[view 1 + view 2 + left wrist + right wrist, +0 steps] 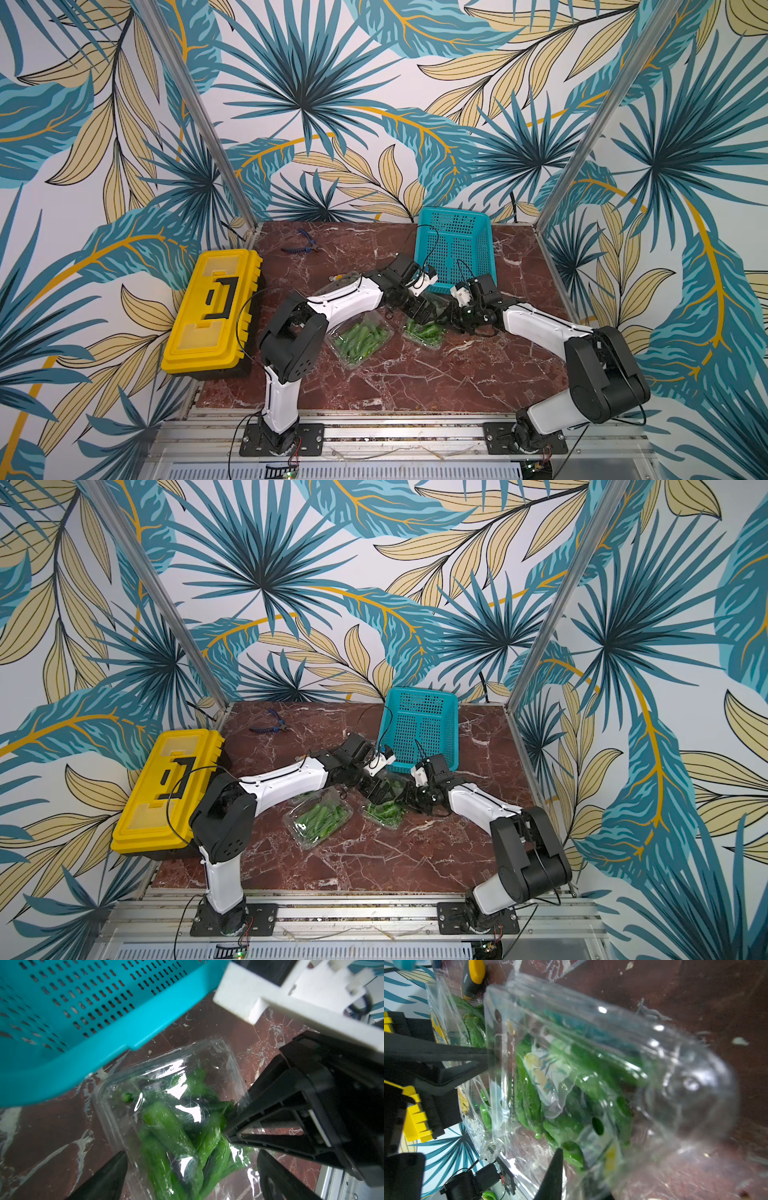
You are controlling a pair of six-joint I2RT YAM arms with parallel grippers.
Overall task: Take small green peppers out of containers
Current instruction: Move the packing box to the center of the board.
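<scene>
While straddling a clear plastic clamshell (218, 1049) of slender green peppers (164, 1126), pointing lengthwise toward teal perforated basket (124, 1028), with wide-open left gripper (191, 1154), pinching its rim in right gripper (228, 1132).

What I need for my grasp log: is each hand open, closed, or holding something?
Left hand: open over the clear container.
Right hand: closed on that container's edge.

Leaf-print wallpaper (374, 83) in teal and tan is covering every visible wall; red-brown marble tabletop (415, 374) is sitting between two aluminium posts (199, 112), catching soft even light.
</scene>
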